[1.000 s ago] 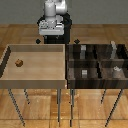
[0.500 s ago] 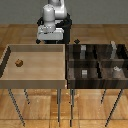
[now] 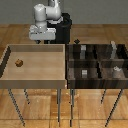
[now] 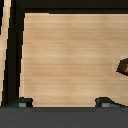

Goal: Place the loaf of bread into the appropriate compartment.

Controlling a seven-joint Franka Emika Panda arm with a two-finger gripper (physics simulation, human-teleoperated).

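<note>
The loaf of bread (image 3: pixel 19 63) is a tiny brown lump lying on the floor of the light-wood tray (image 3: pixel 35 80), near its edge on the exterior view's left. In the wrist view the loaf of bread (image 4: pixel 123 66) shows only at the picture's edge. My gripper (image 3: pixel 42 41) hangs above the tray's far rim, well apart from the loaf. In the wrist view the gripper (image 4: pixel 64 102) is open, with bare tray floor between its fingertips (image 4: pixel 22 102). The compartment (image 3: pixel 79 78) is the dark bin's near quarter beside the tray, holding a small pale grey cube (image 3: pixel 85 73).
The dark divided bin (image 3: pixel 98 61) stands on the exterior view's right of the tray. Its two far quarters hold tall grey blocks (image 3: pixel 83 50) (image 3: pixel 114 48). A pale object (image 3: pixel 117 71) sits in the other near quarter. The black robot base (image 3: pixel 64 30) stands behind the tray.
My gripper has moved toward the exterior view's left and come lower, over the tray's far rim. The loaf has not moved.
</note>
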